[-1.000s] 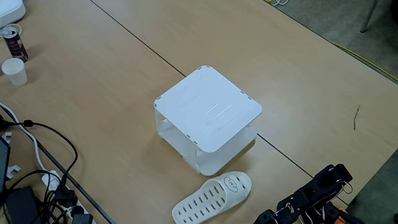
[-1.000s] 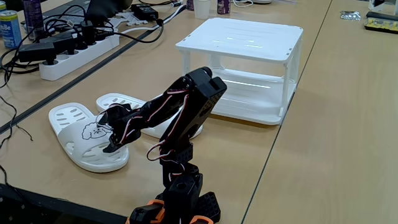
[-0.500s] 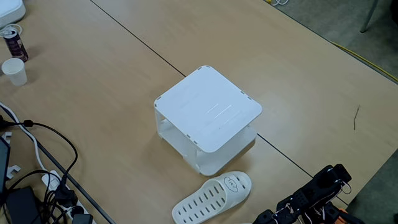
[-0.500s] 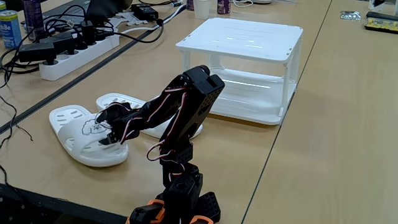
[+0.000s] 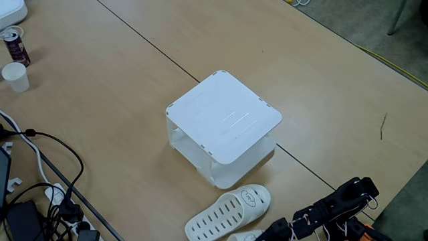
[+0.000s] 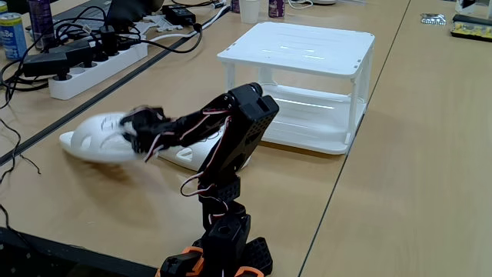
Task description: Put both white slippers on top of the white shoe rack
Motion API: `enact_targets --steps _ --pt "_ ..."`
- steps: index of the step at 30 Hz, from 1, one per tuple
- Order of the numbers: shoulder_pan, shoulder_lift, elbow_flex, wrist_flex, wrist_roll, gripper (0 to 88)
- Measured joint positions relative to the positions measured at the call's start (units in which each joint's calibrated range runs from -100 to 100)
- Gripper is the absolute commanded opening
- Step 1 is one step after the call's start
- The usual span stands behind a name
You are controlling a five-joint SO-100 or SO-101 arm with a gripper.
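Left of rack (image 6: 300,81) | jaws grip lifted, blurred slipper (image 6: 96,137) | other slipper (image 5: 227,211) flat beside rack

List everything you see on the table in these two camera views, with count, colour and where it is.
shoe rack: one, white, table centre, top bare
slippers: two, white; one flat on the table in front of the rack, the other blurred and tilted at the gripper
paper cup: one, white, left edge
cans: two dark, one blue; one dark by the paper cup, the others at the table's far-left end
power strip: one, white, with black cables
arm: one, black, near edge
gripper: black, blurred, at the tilted slipper
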Motion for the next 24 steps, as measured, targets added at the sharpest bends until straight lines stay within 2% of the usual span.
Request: enact_targets --steps 4,15,24 --pt "1.42 -4.87 -2.88 3.86 0.0 0.8" --pt "3.22 -17.24 -16.17 24.29 0.0 0.8" --pt "16.7 -17.32 -35.94 39.48 0.0 0.8"
